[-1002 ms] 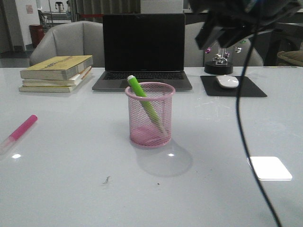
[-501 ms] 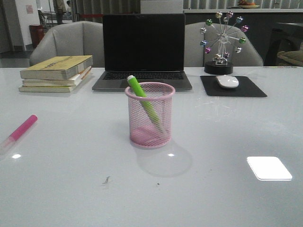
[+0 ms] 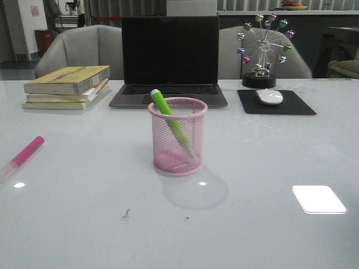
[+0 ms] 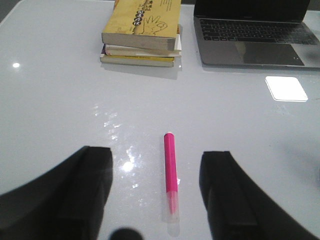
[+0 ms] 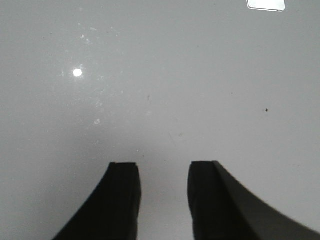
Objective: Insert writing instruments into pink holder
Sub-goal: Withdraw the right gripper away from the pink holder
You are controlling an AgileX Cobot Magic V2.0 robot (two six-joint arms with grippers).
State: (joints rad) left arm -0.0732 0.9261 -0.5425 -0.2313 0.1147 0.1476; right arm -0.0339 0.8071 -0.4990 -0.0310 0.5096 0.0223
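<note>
**Green marker in the cup, pink marker flat on the table**

The pink holder (image 3: 178, 136) stood upright at the centre of the front view on the glossy white table (image 3: 84, 224). Inside it the green marker (image 3: 170, 121) leaned, its green end poking above the rim toward the upper left, its lower part visible through the mesh. The pink marker (image 3: 22, 156) lay flat at the left edge of that frame, well apart from the holder, pale cap toward the lower left.

In the left wrist view the same pink marker (image 4: 170, 181) lay between the fingers of the left gripper (image 4: 157, 197), which were spread wide and touched nothing. The right gripper (image 5: 164, 200) had its fingers parted with a narrower gap, over bare table, pinching nothing.

Behind the holder sat an open laptop (image 3: 170, 59) with a dark screen. In the upper left lay a stack of books (image 3: 66, 87); the yellow top cover bore printed writing and a hand drawing, too small to read. In the upper right were a white mouse (image 3: 269, 96) on a black mouse pad (image 3: 297, 105) and a small Ferris-wheel ornament (image 3: 263, 47) with coloured balls.
</note>
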